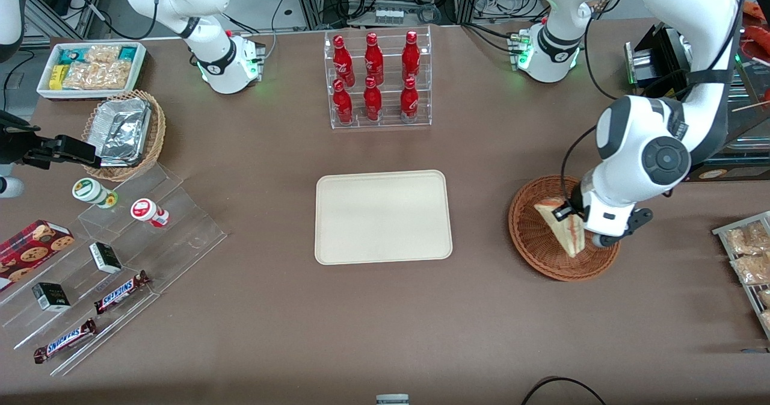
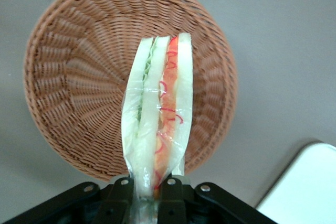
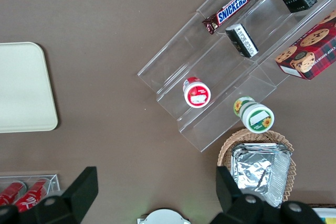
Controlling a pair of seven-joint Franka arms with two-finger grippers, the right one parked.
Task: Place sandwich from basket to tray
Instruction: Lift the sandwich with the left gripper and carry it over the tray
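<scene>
Sandwich (image 2: 157, 114) hangs pinched at one wrapped end between the closed fingers of the left gripper (image 2: 149, 184), lifted above the basket (image 2: 68, 93) (apparently clear of the weave). That end grip likely leaves it free for the tray (image 1: 383, 216), which lies toward the parked arm's end.

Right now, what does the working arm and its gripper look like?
Left arm: glossy white rounded shells, dark grey joint caps, a thin black cable looping down its side, green light at its base. The gripper over the basket has a white body and black fingers.
</scene>
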